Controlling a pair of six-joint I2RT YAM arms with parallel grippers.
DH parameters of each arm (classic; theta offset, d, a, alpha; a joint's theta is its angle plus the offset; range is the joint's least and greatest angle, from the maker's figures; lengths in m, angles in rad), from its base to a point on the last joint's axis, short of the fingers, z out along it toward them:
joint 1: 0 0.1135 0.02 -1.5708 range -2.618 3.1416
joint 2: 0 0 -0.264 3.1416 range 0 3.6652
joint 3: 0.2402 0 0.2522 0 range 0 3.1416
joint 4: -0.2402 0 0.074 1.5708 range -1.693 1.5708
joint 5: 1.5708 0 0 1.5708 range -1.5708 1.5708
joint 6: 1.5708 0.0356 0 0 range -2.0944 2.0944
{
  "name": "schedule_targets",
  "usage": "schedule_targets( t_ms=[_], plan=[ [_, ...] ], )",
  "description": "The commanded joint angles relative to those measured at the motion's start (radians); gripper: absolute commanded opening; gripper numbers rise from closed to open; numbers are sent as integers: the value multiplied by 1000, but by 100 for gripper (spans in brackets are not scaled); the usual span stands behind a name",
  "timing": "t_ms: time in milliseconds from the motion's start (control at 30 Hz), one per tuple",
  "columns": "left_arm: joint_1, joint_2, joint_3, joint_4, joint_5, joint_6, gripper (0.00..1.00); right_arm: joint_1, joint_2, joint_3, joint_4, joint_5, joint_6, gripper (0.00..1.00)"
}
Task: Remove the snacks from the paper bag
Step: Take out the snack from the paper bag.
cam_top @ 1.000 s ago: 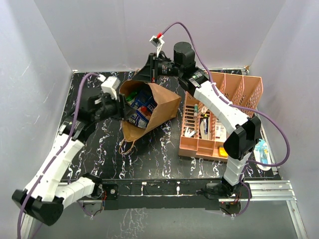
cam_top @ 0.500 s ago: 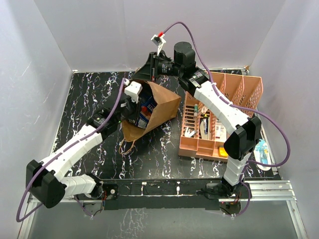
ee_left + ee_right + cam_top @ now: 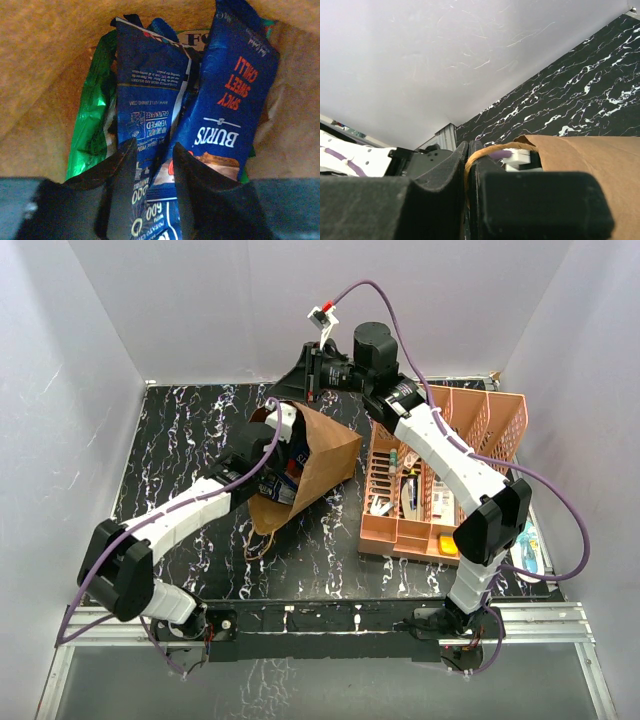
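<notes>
1. Where the left gripper point(image 3: 152, 147) reaches into the paper bag point(image 3: 325, 455), its black fingers point(image 3: 120, 195) stand apart on either side of a blue snack packet point(image 3: 150, 95); whether they pinch it I cannot tell
2. Right of that packet stands a blue Burts spicy sweet chilli packet point(image 3: 235, 95), and left of it a green foil packet point(image 3: 92, 120), all inside the bag
3. The right gripper point(image 3: 468, 150) is clenched on the bag's twisted handle point(image 3: 485, 150)
4. The bag leans on the black marbled table point(image 3: 180, 440), just beside the peach basket point(image 3: 500, 415)
</notes>
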Motion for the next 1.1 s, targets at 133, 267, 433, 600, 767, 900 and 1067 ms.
schedule_targets(
  t_ms=[133, 267, 433, 600, 767, 900, 1067],
  plan=[
    [10, 54, 37, 71, -24, -8, 43, 2, -94, 5, 46, 21, -31, 7],
    [10, 70, 34, 73, -48, -9, 48, 1, -85, 13, 46, 14, -27, 7],
    [10, 90, 59, 17, -96, -38, 57, 3, -82, 14, 45, 15, -28, 7],
    [9, 59, 49, 4, -112, -98, 59, 3, -81, 12, 42, 17, -30, 7],
    [9, 21, 88, -79, -127, -182, 64, 2, -82, 16, 35, 21, -35, 7],
    [9, -23, 113, -132, -122, -224, 66, 1, -80, 22, 27, 25, -39, 7],
    [10, -20, 117, -151, -149, -234, 67, 2, -80, 24, 24, 28, -42, 7]
  ],
)
